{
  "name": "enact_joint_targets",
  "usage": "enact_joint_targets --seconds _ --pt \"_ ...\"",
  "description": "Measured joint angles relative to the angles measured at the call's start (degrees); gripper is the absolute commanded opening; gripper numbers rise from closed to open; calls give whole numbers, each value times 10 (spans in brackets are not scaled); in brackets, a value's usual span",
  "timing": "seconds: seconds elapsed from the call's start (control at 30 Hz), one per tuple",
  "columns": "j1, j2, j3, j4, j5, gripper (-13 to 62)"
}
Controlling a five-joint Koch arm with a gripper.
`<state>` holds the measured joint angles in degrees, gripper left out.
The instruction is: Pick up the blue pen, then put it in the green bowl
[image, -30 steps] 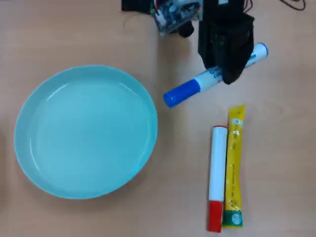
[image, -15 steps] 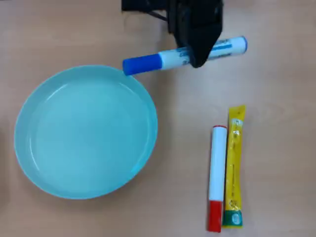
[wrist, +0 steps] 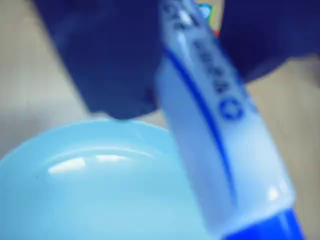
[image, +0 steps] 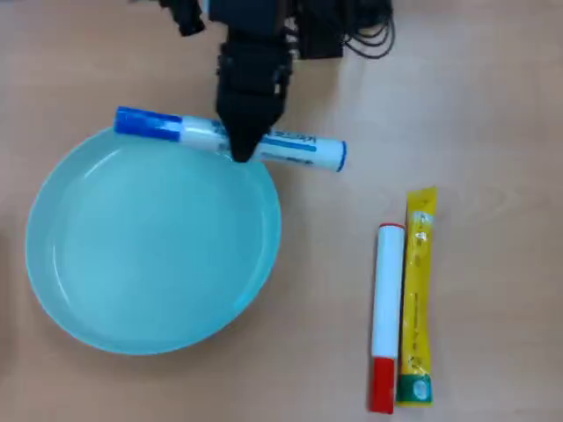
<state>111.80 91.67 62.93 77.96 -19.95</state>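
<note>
Transport step: black end effector (image: pixel 242 151) clamped mid-barrel on the thick white blue-capped marker (image: pixel 295 149), held across the far rim of the wide shallow teal-green plastic bowl (image: pixel 53 272); next, carry further over the basin, then release

Black hobby arm with a tapered tool

In the overhead view the arm is matte black, blocky near the top and narrowing to a blunt dark tool (image: pixel 244 151); thin black cables (image: pixel 369 31) loop beside its base. The wrist view shows blurred dark, blue-tinted tool bodies, the marker and the bowl.
</note>
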Motion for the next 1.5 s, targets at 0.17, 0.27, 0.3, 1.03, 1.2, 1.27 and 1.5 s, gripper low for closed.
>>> enact_joint_targets --seconds 0.17,0.27,0.3,1.03,1.2,1.27,1.5 --pt "46 0 0 -36 16 -70" --pt "87 0 0 -40 16 -70" --pt "98 -1 0 -40 17 -69" --pt "137 -248 1 -84 128 -66" --pt "128 -268 1 -84 128 -65" --pt "127 -271 1 -86 128 -65" --pt "129 -287 0 -100 128 -40"
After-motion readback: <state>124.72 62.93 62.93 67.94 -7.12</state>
